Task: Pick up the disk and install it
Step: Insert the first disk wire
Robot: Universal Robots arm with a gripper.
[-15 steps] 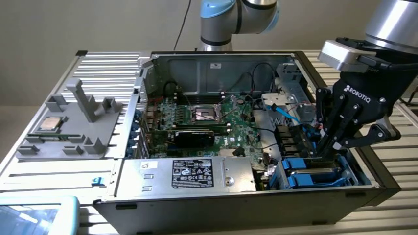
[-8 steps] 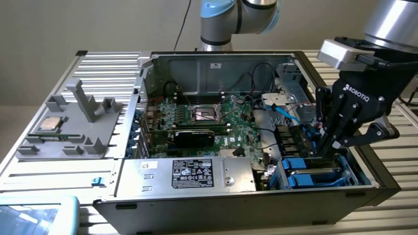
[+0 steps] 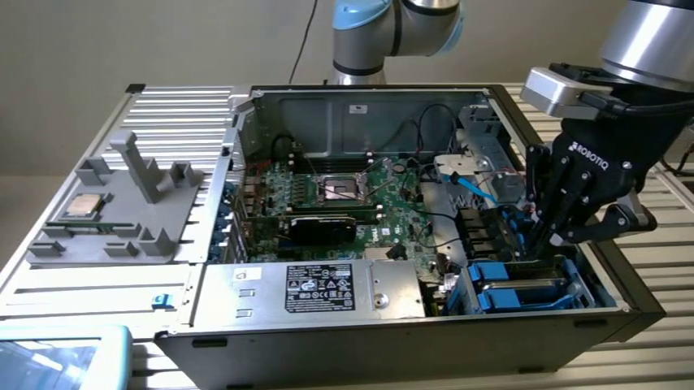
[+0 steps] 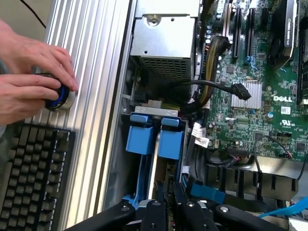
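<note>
From the exterior view, the end effector (image 3: 542,238) is inside the computer case (image 3: 379,345), clamped narrowly on the disk (image 3: 526,280), while the wrist view shows the disk (image 4: 155,144) edge-on in the case's drive bay, so installation looks under way and seating it calls for a straight push.

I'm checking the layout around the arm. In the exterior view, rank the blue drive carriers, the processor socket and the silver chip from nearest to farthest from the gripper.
From the gripper:
1. Blue drive carriers, directly beneath it in the bay.
2. Processor socket, mid-motherboard, toward the exterior view's left.
3. Silver chip, on the grey tray outside the case, farthest left.
</note>
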